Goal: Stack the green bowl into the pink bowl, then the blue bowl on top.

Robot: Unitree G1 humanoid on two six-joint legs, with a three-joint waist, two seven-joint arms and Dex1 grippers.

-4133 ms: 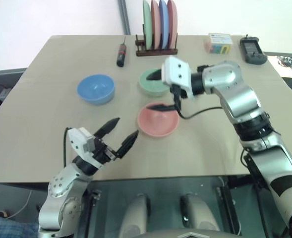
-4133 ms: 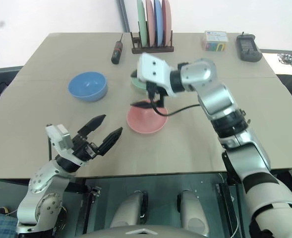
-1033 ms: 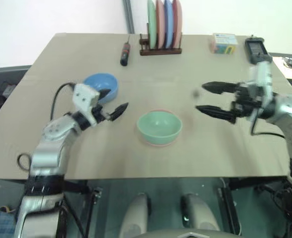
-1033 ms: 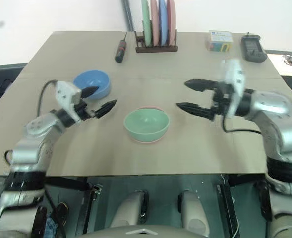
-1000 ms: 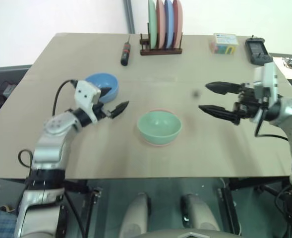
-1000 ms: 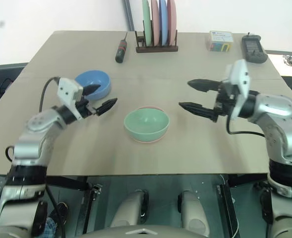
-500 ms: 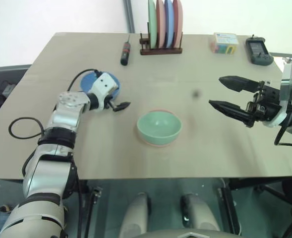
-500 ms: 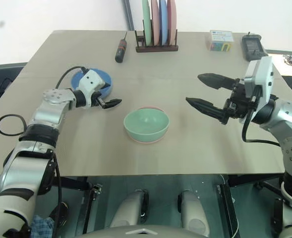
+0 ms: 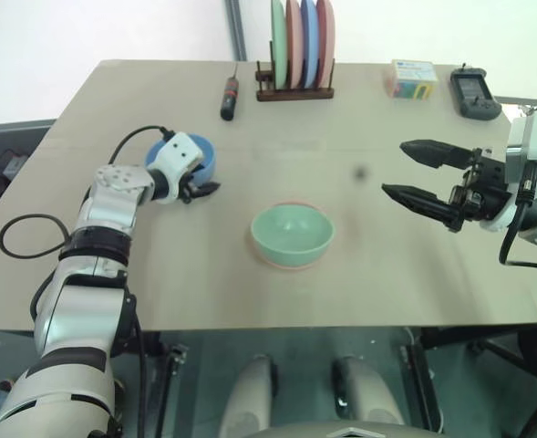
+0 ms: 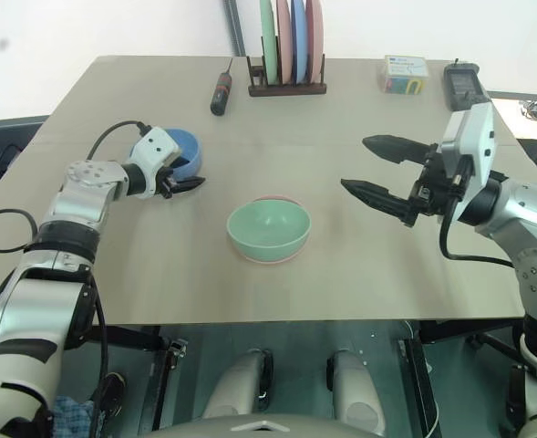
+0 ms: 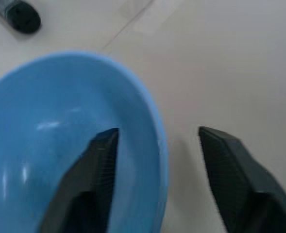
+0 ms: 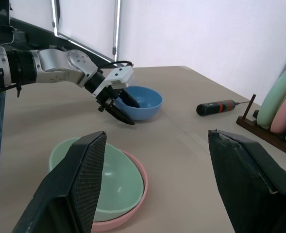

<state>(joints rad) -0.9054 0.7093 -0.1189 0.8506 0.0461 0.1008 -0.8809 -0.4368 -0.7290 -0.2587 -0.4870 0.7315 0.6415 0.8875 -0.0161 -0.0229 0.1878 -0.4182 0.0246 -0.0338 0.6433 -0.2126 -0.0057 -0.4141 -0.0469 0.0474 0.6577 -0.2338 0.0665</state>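
While the green bowl (image 9: 292, 235) already sits nested in the pink bowl (image 9: 291, 264) near the middle of the table (image 9: 359, 128), we see from the head views that our left gripper (image 9: 198, 190) has reached the blue bowl (image 9: 195, 151), which stands mouth up toward the left side, well apart from the stack. Our right gripper (image 9: 416, 171) hangs off to the right with its fingers spread wide and nothing between them, we judge to leave the stack free for the coming bowl.

Through the left wrist view, the blue bowl's rim runs between our two fingers (image 11: 92, 170), one inside the hollow and one outside the wall, a gap showing on both sides; so the jaws straddle the rim without pinching it. Round as it is, the bowl has no long axis; its opening faces straight up.

From the right wrist view, the nested pair lies close below, with the left gripper at the blue bowl beyond.
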